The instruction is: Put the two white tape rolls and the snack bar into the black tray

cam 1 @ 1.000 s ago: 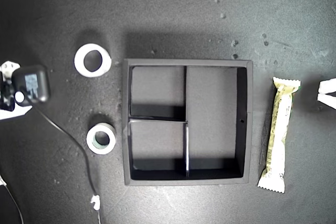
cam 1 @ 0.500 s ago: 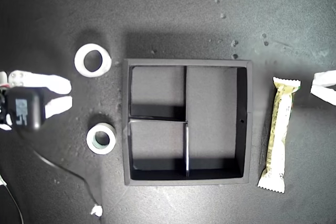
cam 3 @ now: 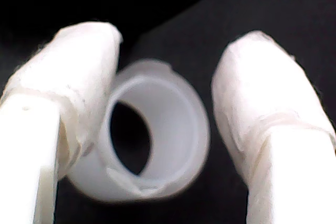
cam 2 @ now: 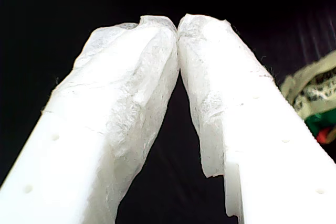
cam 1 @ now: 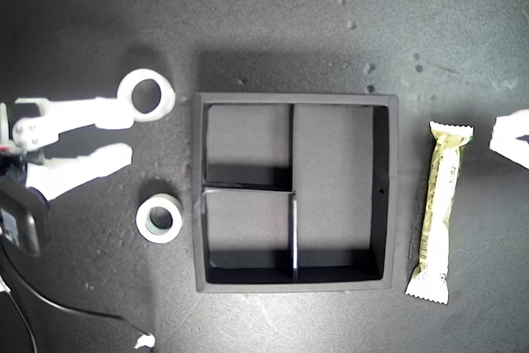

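Dark tabletop (cam 1: 273, 22), black tray (cam 1: 198, 196) in middle. Second gripper (cam 1: 124, 134) spread wide beside a white roll (cam 1: 146, 95). First gripper (cam 2: 177, 24) pressed together, near bar (cam 1: 438, 208).

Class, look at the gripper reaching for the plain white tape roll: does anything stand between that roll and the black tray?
Nothing visible does. My second gripper is open, one finger at the plain white tape roll, and only bare mat lies between that roll and the black tray. Its compartments hold nothing.
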Robot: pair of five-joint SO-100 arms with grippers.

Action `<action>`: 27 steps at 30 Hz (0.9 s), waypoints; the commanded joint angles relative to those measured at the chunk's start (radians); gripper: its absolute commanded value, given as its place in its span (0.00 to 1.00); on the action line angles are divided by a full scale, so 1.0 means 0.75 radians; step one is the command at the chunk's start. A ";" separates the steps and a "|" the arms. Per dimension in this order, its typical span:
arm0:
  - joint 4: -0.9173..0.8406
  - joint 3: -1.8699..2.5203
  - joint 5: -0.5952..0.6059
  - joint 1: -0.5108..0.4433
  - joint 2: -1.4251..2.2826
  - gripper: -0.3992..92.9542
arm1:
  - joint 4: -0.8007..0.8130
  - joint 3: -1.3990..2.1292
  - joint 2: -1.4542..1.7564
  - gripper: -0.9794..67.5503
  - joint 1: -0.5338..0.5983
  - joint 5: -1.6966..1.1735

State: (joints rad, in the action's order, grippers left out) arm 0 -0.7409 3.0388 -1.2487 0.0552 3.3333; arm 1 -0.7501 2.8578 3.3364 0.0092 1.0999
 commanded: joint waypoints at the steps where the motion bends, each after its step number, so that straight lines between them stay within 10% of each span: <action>1: 0.029 -0.080 0.039 0.033 -0.080 0.17 | -0.153 -0.207 -0.008 0.01 0.070 -0.162; 14: -0.102 -0.898 0.094 0.059 -1.385 0.17 | -0.444 -0.906 -0.924 0.31 0.219 -0.299; 27: -0.027 -0.957 0.102 0.094 -1.714 0.19 | -0.511 -1.092 -1.264 0.35 0.335 -0.227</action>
State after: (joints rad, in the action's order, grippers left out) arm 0 -0.7946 2.3654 -1.1720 0.1135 2.0801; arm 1 -1.1520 2.0525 2.3899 0.2485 0.9143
